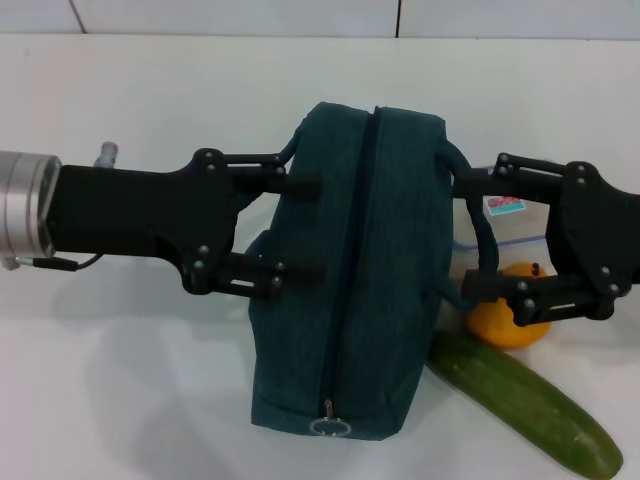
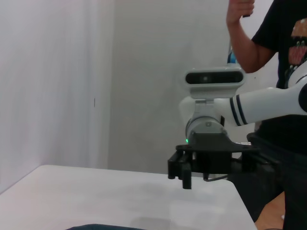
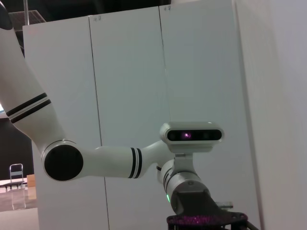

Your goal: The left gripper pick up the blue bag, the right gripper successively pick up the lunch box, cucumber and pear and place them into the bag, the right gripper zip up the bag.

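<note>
You have one blue bag (image 1: 345,290) at the centre of the head view, zipped, its long axis and zipper running top to bottom with the ring pull at the lower end. One lunch box (image 1: 505,225), one pear (image 1: 510,310) and one cucumber (image 1: 525,400) crowd its right side; the cucumber slants toward the lower right corner. Bare worktop (image 1: 120,390) lies lower left. The left claw (image 1: 300,228) and right claw (image 1: 468,236) both stand apart, flanking the bag.

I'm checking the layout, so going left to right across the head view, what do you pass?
Black two-finger left gripper → dark teal-blue fabric bag → yellow-orange pear → black right gripper body at the far right. The lunch box and cucumber overlap these, so I leave them out.
</note>
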